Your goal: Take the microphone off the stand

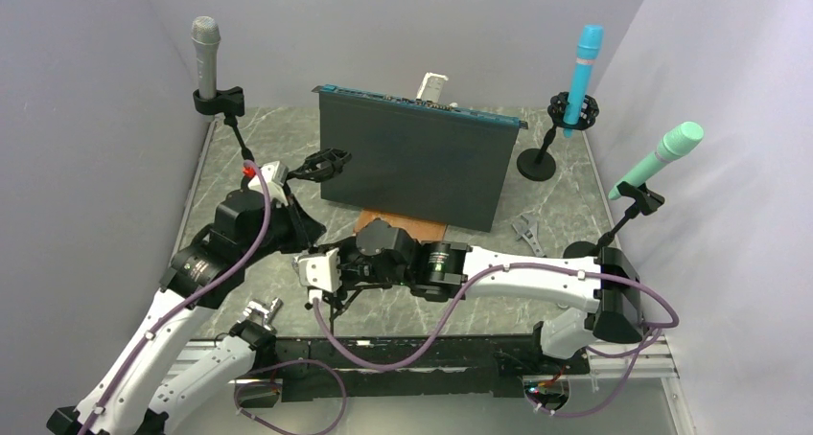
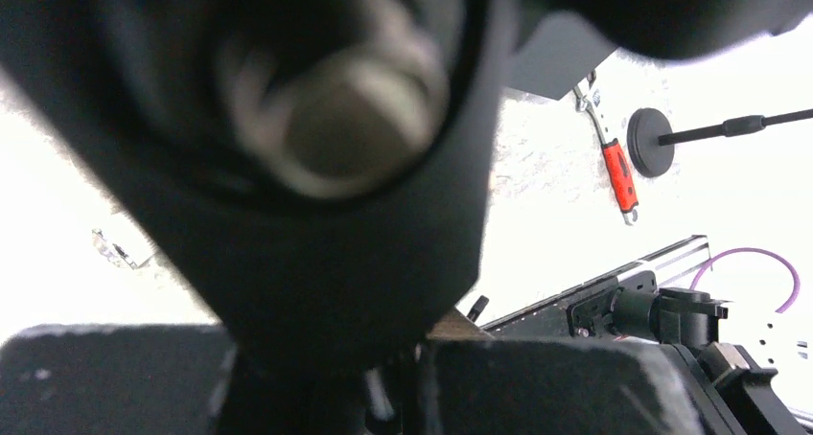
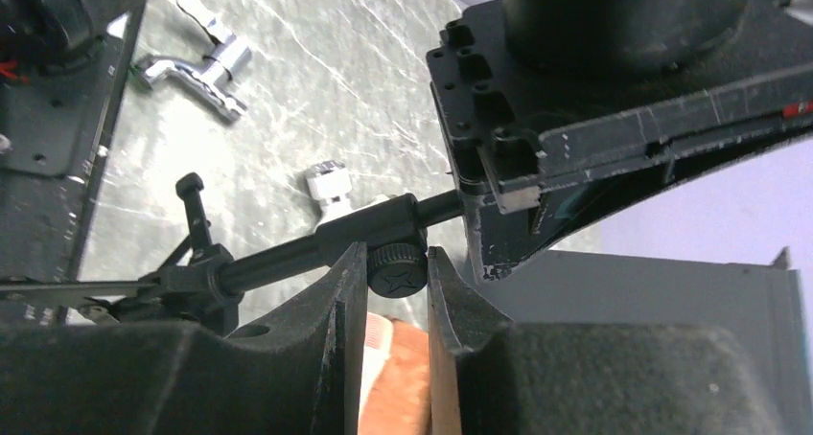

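Pale lavender walls (image 1: 86,167), grey marbled tabletop (image 1: 278,133), bright even light

An upright case (image 1: 412,162) stands mid-worktop (image 1: 566,215), with a board (image 1: 403,226) at its near foot and a metal fitting (image 1: 525,232) lying just right of it. The first microphone (image 1: 205,52) sits in the left stand (image 1: 233,128) left of the case, the second microphone (image 1: 583,66) in the rear stand (image 1: 539,157) by the case's right end, and the third microphone (image 1: 662,157) in the right stand (image 1: 628,215) at the right edge. Before the case, a knob (image 3: 396,267) on a rod (image 3: 278,253) sits pinched between the jaws of the right gripper (image 3: 395,296)
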You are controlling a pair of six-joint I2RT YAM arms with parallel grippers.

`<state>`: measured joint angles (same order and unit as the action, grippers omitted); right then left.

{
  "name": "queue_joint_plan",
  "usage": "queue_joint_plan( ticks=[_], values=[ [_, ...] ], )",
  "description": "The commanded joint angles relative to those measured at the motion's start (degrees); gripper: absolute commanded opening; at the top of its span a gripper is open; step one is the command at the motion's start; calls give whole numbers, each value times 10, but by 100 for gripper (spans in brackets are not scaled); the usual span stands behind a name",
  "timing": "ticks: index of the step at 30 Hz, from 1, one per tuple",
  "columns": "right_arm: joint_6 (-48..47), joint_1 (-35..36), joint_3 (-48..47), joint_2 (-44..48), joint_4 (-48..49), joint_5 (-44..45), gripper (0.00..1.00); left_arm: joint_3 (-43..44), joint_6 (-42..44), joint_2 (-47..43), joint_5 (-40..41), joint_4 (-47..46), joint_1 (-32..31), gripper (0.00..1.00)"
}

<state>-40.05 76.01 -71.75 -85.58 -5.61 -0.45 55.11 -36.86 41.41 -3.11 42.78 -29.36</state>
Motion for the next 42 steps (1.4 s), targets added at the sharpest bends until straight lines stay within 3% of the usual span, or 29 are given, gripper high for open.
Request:
queue_joint_plan(
  ticks=[1, 6, 11, 12, 13, 16, 18, 21, 23, 32, 37, 40, 42],
  values=[
    [-121, 19, -30, -13, 35, 47, 0, 34, -9, -3, -61, -47, -7, 0],
    [-169, 34, -27, -16, 31, 80, 0, 36, 1, 0, -66, -43, -7, 0],
    [-145, 37, -14, -3, 52, 95, 0, 37, 4, 0, -63, -42, -6, 0],
    [-132, 37, -6, 4, 62, 95, 14, 38, 4, -1, -58, -41, -6, 0],
    [-119, 35, 6, 17, 79, 96, 39, 38, 3, -3, -50, -40, -7, 0],
    [-75, 34, 57, 52, 133, 121, 72, 40, 5, -7, -30, -42, -7, 0],
    [-36, 33, 90, 78, 160, 141, 83, 44, 9, -6, -24, -42, -7, 0],
    [54, 33, 136, 122, 205, 172, 90, 48, 11, -1, -22, -42, -6, 0],
    [171, 31, 141, 146, 206, 188, 93, 47, 10, -3, -15, -43, -7, 0],
    [754, 8, 35, 139, -4, 260, 91, 43, -4, -7, 13, -48, -7, 0],
    [862, 9, -47, 83, -98, 271, 87, 47, -9, 0, 25, -45, -7, 0],
    [878, 7, -57, 64, -100, 279, 64, 46, -13, 1, 26, -49, -7, 0],
    [881, 8, -69, 49, -110, 284, 61, 45, -14, 1, 24, -51, -7, 0]
  ],
)
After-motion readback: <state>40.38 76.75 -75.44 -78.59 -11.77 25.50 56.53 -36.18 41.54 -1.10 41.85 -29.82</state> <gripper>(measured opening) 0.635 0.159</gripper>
